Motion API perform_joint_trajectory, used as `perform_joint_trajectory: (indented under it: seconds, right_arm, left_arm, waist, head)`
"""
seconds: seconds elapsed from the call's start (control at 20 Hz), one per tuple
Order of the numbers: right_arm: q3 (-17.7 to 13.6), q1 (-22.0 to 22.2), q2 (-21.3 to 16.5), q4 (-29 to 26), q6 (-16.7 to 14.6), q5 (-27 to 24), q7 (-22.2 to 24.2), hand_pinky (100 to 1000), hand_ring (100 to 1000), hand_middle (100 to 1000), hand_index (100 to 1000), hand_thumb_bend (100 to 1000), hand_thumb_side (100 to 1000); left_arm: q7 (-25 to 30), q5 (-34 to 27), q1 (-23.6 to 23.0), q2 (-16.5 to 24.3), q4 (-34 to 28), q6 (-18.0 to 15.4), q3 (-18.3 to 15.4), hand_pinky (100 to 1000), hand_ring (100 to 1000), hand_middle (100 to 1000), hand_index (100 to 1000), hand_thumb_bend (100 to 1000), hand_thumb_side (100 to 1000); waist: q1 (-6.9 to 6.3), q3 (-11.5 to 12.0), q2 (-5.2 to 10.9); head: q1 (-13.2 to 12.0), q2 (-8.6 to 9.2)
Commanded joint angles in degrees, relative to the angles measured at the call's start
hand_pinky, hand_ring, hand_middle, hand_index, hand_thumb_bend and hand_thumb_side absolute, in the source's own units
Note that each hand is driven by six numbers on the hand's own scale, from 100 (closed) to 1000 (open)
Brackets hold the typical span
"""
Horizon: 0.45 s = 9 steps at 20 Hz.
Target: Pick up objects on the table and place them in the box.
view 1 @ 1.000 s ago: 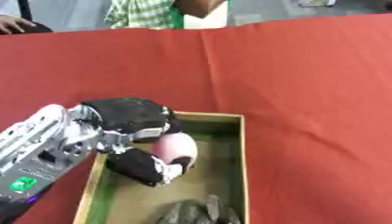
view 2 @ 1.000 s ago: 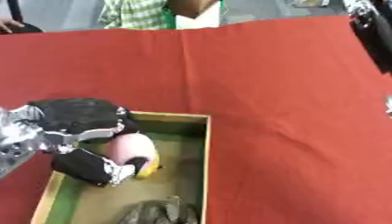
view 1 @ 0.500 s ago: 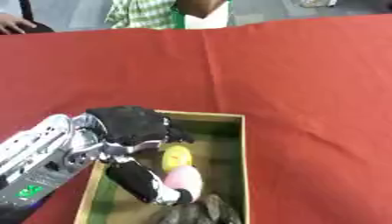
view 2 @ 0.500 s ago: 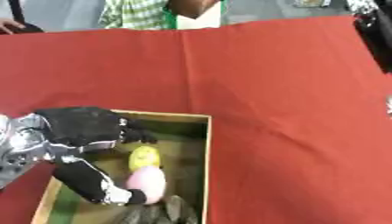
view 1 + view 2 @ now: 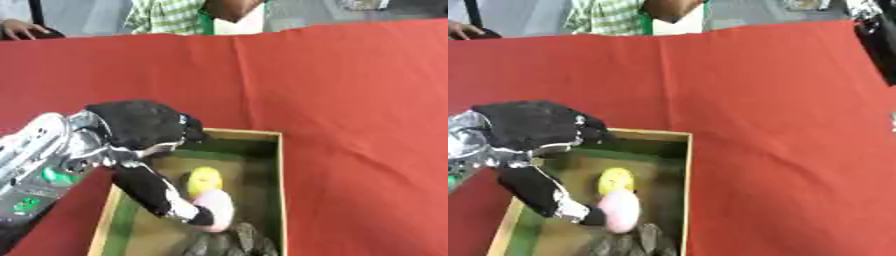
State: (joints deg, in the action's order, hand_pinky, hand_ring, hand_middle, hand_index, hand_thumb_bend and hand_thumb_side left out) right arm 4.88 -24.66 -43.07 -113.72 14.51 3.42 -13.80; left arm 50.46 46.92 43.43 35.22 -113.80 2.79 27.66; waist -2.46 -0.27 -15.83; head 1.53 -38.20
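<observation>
The pink object (image 5: 206,192), gripped by the left hand (image 5: 144,134) a second ago, now lies in the box (image 5: 280,185), its fingers (image 5: 157,192) uncurled and empty.

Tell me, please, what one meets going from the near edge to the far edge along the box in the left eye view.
Dark grey object → pink object, touched by the left hand's finger → yellow object → box's far wall → red tablecloth.
</observation>
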Motion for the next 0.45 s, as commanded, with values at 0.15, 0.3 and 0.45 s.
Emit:
perform_joint_trajectory:
  seconds: [0.15,0.3,0.45]
  right_arm:
    - [-1.4,-0.1,-0.8,-0.9,-1.5,-1.4,-1.0,796,847,692,875,100,1000]
    - [-1.6,0.3,-0.4,-0.9,-3.7,-3.5,-1.7,793,847,696,877,100,1000]
    - [-1.8,0.7,0.0,-0.9,-5.9,-5.2,-2.0,793,845,696,876,100,1000]
  left_arm:
    - [-8.5,-1.1,-1.6,0.1,-0.8,1.0,-11.8,492,714,755,922,451,1000]
    - [-22.5,-3.6,-4.9,-1.1,-0.8,4.2,-18.5,484,663,716,901,248,1000]
    - [-39.4,-9.2,-9.0,-2.6,-0.8,8.0,-22.8,467,604,658,848,100,1000]
  waist:
    - [0.30,0.5,1.28]
    - [0.33,0.8,1.24]
    - [0.43,1.1,1.17]
  head:
    - [0.2,0.43]
    - [0.2,0.53]
    - [0.1,0.71]
